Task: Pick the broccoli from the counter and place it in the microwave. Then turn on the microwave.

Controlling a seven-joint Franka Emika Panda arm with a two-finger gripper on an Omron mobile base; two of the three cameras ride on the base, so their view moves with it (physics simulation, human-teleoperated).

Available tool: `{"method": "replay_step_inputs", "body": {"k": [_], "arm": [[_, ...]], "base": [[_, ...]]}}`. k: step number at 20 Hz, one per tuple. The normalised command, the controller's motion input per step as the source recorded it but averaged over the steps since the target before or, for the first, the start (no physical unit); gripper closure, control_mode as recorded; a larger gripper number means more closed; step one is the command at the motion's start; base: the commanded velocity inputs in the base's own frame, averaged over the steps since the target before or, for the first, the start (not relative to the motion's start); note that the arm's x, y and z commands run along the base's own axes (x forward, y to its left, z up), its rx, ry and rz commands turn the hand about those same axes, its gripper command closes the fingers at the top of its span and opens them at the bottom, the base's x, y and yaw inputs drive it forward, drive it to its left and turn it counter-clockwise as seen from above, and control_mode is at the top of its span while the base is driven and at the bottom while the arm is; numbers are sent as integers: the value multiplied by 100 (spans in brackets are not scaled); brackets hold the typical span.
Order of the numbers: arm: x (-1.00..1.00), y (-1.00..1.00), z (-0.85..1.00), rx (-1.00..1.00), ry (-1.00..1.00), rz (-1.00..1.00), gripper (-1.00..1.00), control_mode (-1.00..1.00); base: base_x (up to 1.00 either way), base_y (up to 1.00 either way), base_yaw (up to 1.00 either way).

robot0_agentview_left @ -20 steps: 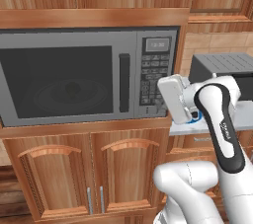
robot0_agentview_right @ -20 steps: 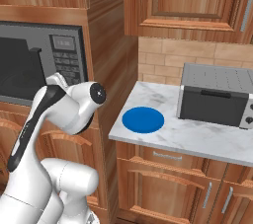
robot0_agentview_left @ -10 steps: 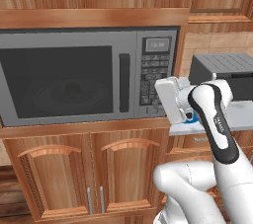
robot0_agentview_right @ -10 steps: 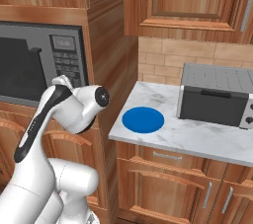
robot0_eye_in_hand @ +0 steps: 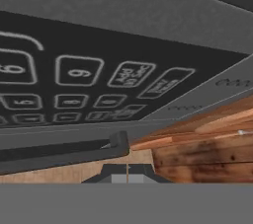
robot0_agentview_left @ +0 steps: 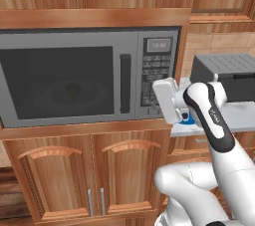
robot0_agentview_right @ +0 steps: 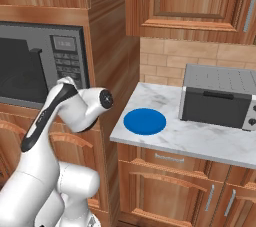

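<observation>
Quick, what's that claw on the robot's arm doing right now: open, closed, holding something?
Gripper: closed, holding nothing, close up against the microwave keypad.

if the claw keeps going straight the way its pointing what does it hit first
Most likely the microwave keypad: the hand view sees its buttons at a steep slant, at close range, and the shut claw aims at the panel's lower rows. Exactly which button is unclear.
</observation>
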Motion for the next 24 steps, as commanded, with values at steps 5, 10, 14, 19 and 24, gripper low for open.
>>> {"method": "replay_step_inputs", "body": {"k": [5, 10, 14, 19, 24], "arm": [[22, 8, -13, 1, 0, 0, 100, -100], [24, 10, -11, 1, 0, 0, 100, -100], [24, 8, -11, 1, 0, 0, 100, -100], [21, 2, -11, 2, 0, 0, 100, -100], [23, 1, -11, 0, -1, 0, 100, -100]], "base": [[0, 0, 0], [0, 0, 0], [0, 0, 0], [0, 0, 0], [0, 0, 0]]}}
